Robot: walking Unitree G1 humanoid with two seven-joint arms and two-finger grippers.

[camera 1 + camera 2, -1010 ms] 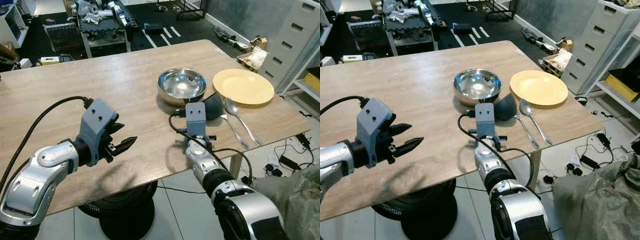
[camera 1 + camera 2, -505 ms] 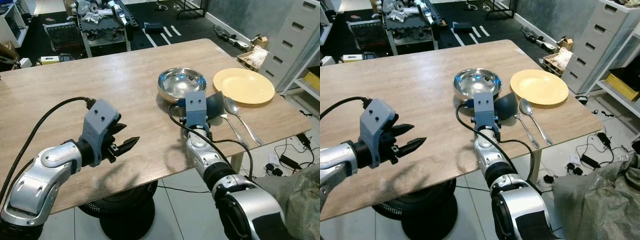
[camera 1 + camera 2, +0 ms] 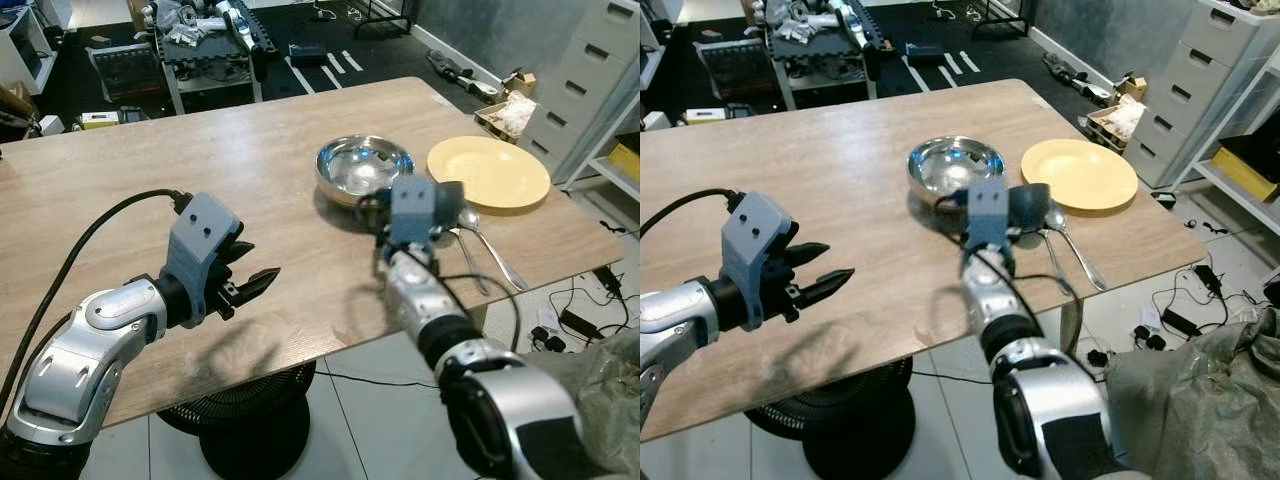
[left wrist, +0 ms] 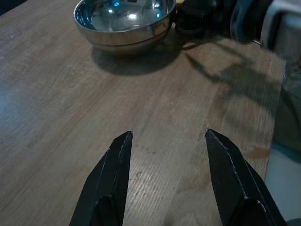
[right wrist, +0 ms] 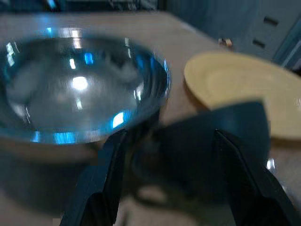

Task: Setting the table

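the right gripper (image 5: 164, 188) has its two black fingers (image 5: 106, 188) spread wide, a dark blue cup (image 5: 207, 150) between them, though whether they touch it cannot be told. in the centre right of the left eye view that cup (image 3: 447, 207) sits just beside a steel bowl (image 3: 364, 167), with a yellow plate (image 3: 489, 172) to the right and a spoon (image 3: 485, 240) and fork (image 3: 468, 268) below it. the left gripper (image 3: 250, 285), lower left, hovers over the wooden table (image 3: 150, 180) with fingers parted and nothing in them.
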